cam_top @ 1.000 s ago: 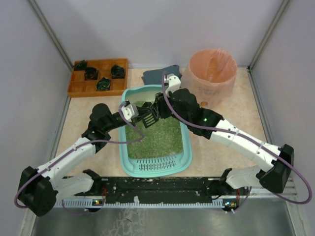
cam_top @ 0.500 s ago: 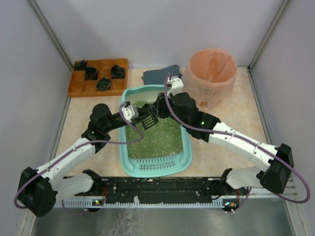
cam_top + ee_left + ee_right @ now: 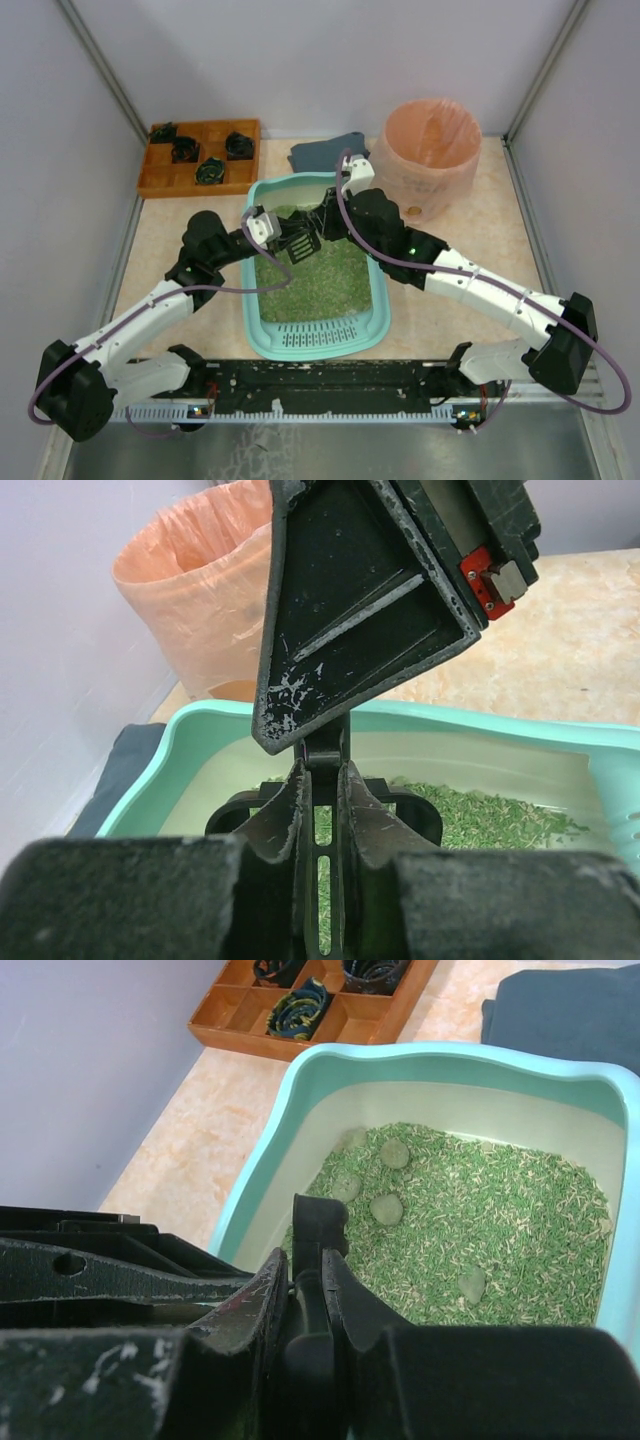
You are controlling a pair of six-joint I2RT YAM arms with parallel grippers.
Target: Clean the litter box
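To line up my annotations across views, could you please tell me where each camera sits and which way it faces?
Top external: above and behind the bases, looking down on the litter box, pink-lined bin and wooden tray; both arms show, left gripper and right gripper both gripping the scoop.
Left wrist: low over the box, facing the bin; own fingers pinch the scoop.
Right wrist: facing the wooden tray across green litter; own fingers clamp the scoop handle.
Shared: both wrist views show the box's teal rim and litter.
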